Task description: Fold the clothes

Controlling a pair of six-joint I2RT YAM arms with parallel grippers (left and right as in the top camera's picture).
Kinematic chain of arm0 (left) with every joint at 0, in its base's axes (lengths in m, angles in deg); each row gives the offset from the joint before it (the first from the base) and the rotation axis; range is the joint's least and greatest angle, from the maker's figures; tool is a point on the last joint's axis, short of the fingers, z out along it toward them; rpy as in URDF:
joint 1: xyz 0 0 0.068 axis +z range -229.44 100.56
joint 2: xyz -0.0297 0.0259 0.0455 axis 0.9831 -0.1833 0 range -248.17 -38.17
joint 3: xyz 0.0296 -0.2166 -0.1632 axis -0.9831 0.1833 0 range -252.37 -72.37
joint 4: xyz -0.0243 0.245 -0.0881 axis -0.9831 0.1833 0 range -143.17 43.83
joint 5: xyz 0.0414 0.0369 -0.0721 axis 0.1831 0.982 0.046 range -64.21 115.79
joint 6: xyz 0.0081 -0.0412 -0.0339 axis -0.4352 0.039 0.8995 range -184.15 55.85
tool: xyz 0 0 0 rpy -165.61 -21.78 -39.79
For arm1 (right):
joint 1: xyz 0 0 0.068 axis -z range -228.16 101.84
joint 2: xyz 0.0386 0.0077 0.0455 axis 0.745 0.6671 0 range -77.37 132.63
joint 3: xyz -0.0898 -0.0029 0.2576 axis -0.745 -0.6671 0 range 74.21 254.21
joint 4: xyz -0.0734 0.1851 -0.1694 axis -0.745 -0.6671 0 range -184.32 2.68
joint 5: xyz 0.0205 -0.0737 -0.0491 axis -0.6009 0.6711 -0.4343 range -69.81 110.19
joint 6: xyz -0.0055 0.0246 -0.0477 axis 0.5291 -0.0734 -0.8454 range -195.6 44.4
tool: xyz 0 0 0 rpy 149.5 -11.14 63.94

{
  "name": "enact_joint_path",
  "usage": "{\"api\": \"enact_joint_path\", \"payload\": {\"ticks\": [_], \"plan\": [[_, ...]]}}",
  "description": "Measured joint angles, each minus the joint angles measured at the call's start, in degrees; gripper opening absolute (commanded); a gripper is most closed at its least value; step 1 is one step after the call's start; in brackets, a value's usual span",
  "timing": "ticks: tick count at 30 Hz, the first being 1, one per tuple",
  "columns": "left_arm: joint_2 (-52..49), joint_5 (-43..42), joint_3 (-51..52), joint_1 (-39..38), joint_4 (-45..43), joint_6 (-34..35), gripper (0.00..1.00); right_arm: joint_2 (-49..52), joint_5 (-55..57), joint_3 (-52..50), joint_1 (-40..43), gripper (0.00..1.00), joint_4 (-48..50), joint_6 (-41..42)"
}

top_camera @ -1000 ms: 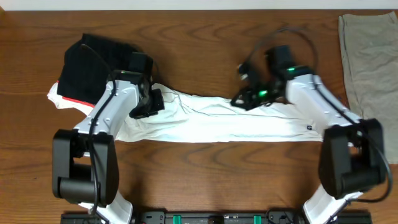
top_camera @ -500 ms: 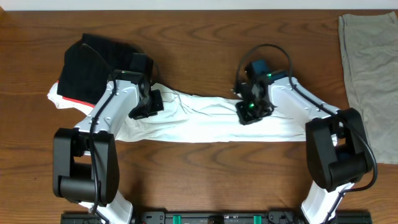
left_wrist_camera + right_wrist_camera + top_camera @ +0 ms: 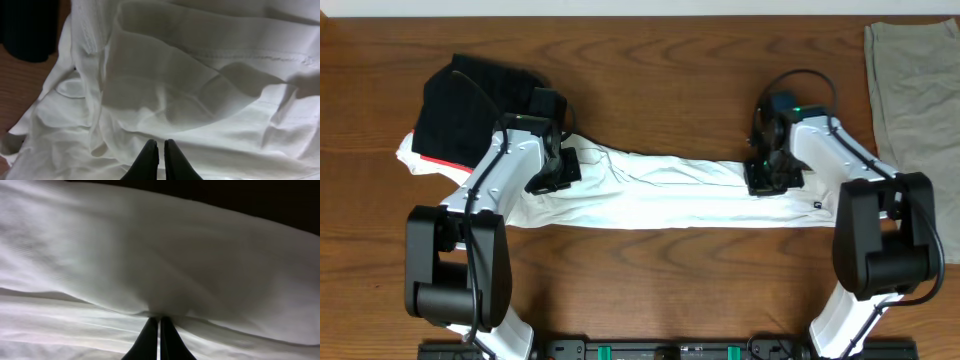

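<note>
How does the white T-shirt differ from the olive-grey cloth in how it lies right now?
The white T-shirt is bunched into a long wrinkled band across the middle of the wooden table; the olive-grey cloth lies flat at the right edge. The left gripper and right gripper are down on the white T-shirt; nothing touches the olive-grey cloth. Both rest on that table.

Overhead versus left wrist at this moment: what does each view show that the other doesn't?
Only overhead: the right claw down on the white T-shirt, the olive-grey cloth at the right edge, and the shirt's black hem tag. Only left wrist: the stitched seam and creases up close, and the left claw with its tips closed together. Both: the white T-shirt and the left claw over it.
</note>
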Motion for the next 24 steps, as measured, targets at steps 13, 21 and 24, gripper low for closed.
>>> {"api": "enact_joint_path", "payload": {"ticks": [13,21,24], "plan": [[0.00,0.26,0.02,0.00,0.72,0.11,0.15,-12.39,-3.76,1.49,18.38,0.74,-6.38,-0.42],[0.00,0.39,0.02,0.00,1.01,0.04,0.32,-11.98,-3.21,-4.55,28.48,0.81,1.64,-0.22],[0.00,0.39,0.02,0.00,1.42,0.13,0.33,-11.21,-3.21,-8.68,29.75,0.82,7.10,-0.90]]}}
